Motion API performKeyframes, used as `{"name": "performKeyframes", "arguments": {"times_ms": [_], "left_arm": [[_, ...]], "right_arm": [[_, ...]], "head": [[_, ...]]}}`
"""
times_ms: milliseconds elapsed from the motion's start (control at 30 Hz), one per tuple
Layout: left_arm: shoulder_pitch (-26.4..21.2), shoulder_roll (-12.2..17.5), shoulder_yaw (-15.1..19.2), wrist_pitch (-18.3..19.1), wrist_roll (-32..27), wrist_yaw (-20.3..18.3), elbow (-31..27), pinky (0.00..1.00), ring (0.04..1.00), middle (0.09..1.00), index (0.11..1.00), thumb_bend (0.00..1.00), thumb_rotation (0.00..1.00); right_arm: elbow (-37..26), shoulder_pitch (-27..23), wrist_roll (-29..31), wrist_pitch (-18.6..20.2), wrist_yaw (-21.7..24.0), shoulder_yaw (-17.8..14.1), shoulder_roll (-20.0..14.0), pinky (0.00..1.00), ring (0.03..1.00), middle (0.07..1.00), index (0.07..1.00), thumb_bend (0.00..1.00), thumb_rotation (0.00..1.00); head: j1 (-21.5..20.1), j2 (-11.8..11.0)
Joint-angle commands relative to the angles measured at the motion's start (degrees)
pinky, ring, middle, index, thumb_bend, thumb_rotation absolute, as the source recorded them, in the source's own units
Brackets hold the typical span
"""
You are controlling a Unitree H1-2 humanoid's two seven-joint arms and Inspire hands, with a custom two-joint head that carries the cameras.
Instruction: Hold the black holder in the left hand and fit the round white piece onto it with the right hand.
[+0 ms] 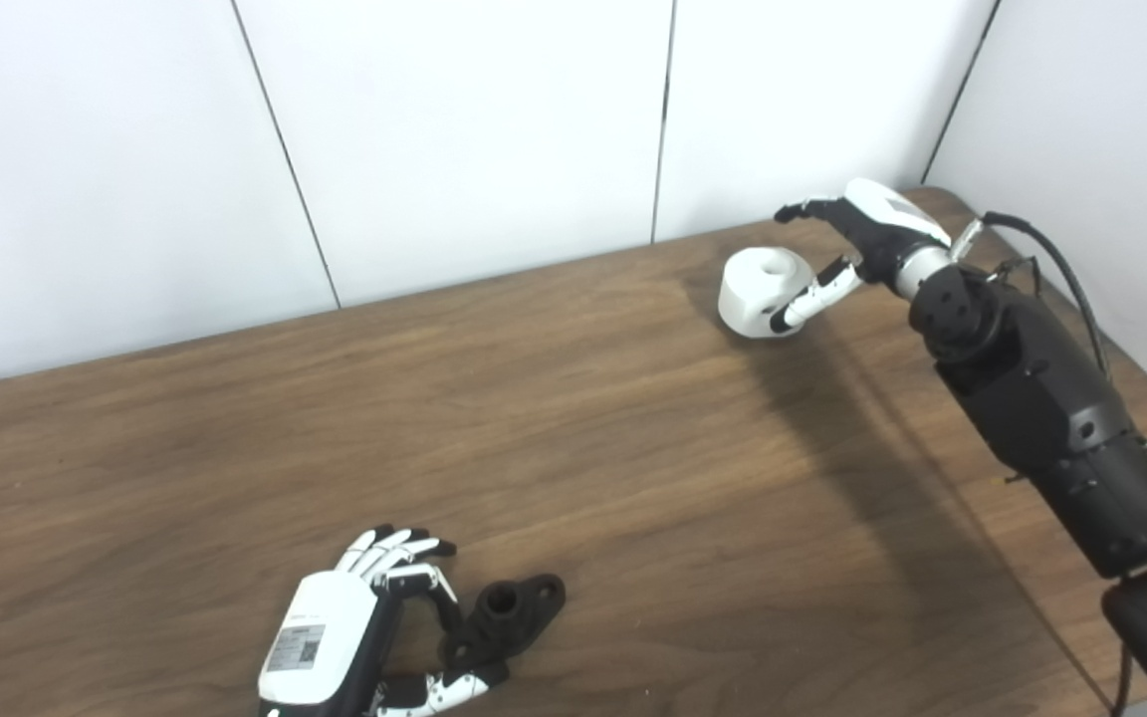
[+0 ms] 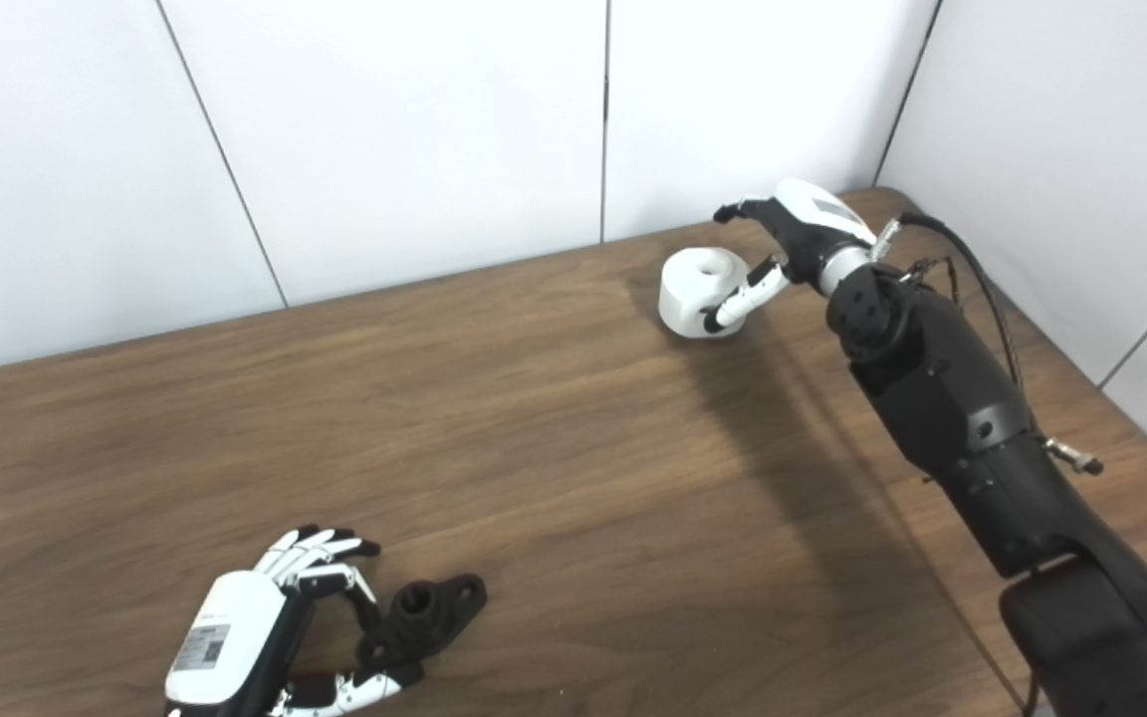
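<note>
Over at the far right of the wooden desk (image 2: pixel 573 418), the right robot hand (image 2: pixel 793 244) was spread around the round white piece (image 2: pixel 698 289), its thumb lying against the near side and its fingers (image 2: pixel 738 211) arched above and behind, though I could not tell whether they touched it. Near the front left edge, the left robot hand (image 2: pixel 265 627) curled loosely beside the black holder (image 2: pixel 424 612), fingers parted, its thumb reaching under the holder's near end.
</note>
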Motion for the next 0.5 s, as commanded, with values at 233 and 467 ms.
{"name": "performKeyframes", "arguments": {"times_ms": [233, 467], "left_arm": [[2.0, 1.2, -0.4, 2.1, 2.0, -3.0, 0.9, 0.92, 0.840, 0.777, 0.487, 0.52, 0.05], [2.0, 1.2, -0.4, 1.6, 1.8, -2.3, 1.2, 0.91, 0.837, 0.772, 0.487, 0.52, 0.05]], "right_arm": [[-0.3, -4.3, -2.4, -0.2, 2.3, 1.8, -4.2, 1.00, 0.966, 0.902, 0.792, 0.90, 0.22], [-0.1, -4.6, -3.1, 0.5, 3.1, 2.3, -4.6, 1.00, 0.971, 0.908, 0.770, 0.89, 0.22]], "head": [[0.1, 0.2], [0.1, 0.2]]}}
